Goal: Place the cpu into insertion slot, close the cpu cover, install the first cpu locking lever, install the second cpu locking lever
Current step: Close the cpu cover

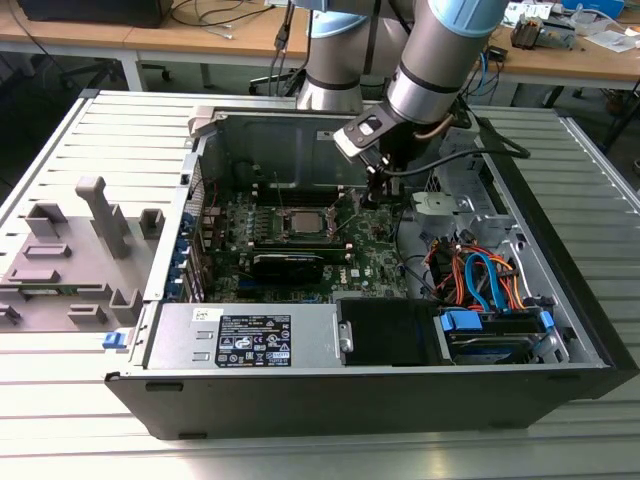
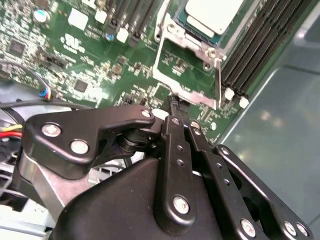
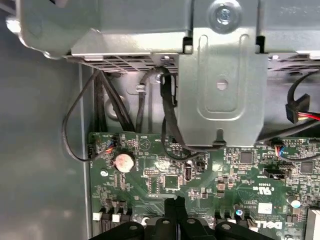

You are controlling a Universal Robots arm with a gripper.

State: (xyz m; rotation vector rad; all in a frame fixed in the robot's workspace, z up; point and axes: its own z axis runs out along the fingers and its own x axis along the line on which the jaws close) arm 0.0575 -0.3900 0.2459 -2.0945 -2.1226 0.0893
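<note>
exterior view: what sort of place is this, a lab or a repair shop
Most likely a robotics lab: a robot arm reaches into an open computer case lying on a slatted metal table, with wooden desks behind.

Circuit board (image 2: pixel 100 65): green, speckled with small black and white parts. Chip (image 2: pixel 210 12) on board: silvery top. Cover frame (image 2: pixel 186 92) on board: silvery. Gripper (image 2: pixel 175 107) above board: black, silver screws. Cables (image 1: pixel 478 272) beside board: orange, blue.
</note>
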